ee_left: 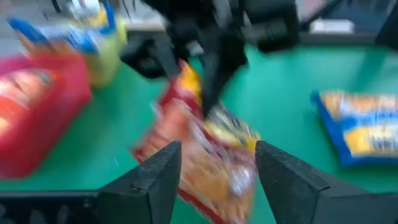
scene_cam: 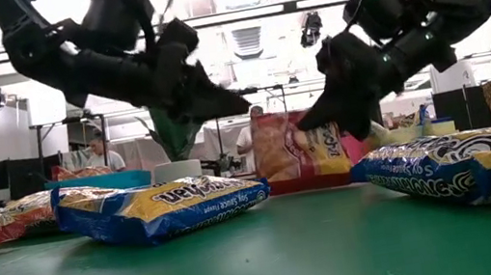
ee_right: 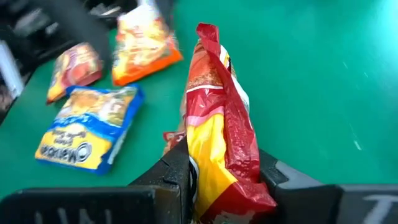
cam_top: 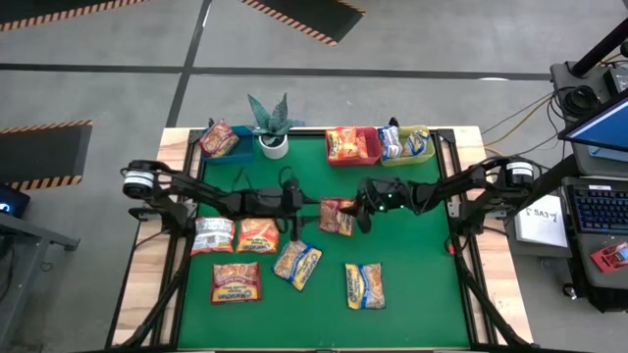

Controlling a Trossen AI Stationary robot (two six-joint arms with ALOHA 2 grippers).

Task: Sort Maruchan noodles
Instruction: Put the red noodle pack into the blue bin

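Gripping a red noodle packet (ee_right: 217, 130), the right end effector (cam_top: 359, 218) must pass it to the left one, for the blue bin; left end effector (cam_top: 294, 208) released beside it.

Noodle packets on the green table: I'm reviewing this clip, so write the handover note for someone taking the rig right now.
Right hand: shut on a red noodle packet, standing on the mat at mid-table.
Left hand: open, just beside that packet, holding nothing.
Sorted: one packet in the blue bin, at least two in the red bin, two in the yellow-green bin.
Loose on the mat: red packet, orange packet, red packet, two blue-and-yellow packets.
Left: probably bin the held packet, then the five loose ones.
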